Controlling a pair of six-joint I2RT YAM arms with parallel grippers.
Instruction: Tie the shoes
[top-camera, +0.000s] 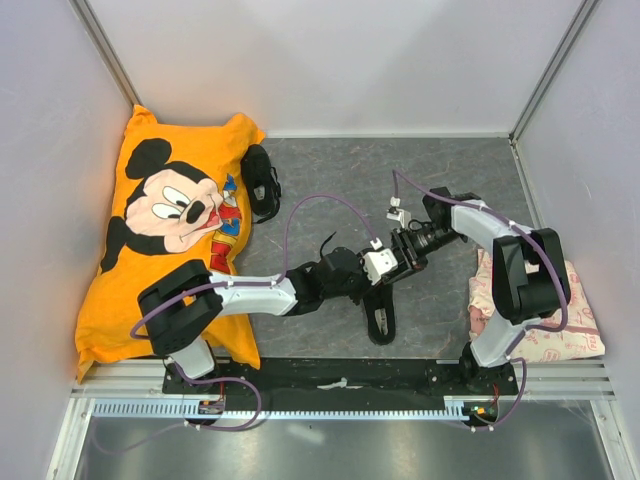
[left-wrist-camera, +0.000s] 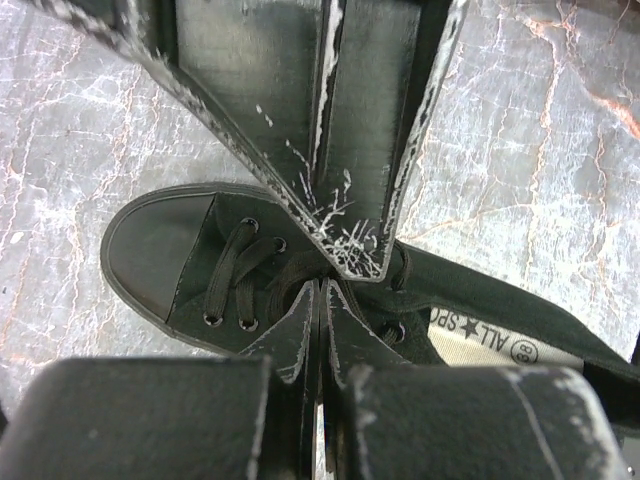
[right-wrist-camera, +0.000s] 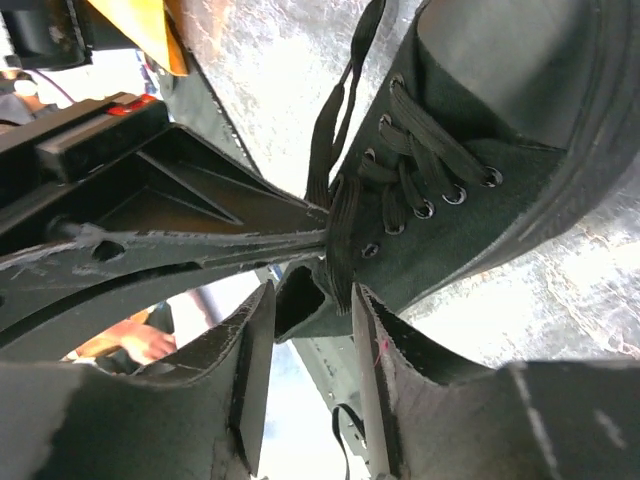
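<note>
Step in hand, est.: drawing lace (right-wrist-camera: 345, 110) out pre-knot, left pincer (left-wrist-camera: 320, 295) clamped shut on it above shoe (top-camera: 380, 322), tabletop (top-camera: 330, 180) centre toward 6 o'clock; right pincer (right-wrist-camera: 313, 295) part-open, empty; next req. gripping lace w/o snagging tongue.

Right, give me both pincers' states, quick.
Left pincer: closed, apparently pinching a lace.
Right pincer: open over the shoe, gripping nothing.
</note>
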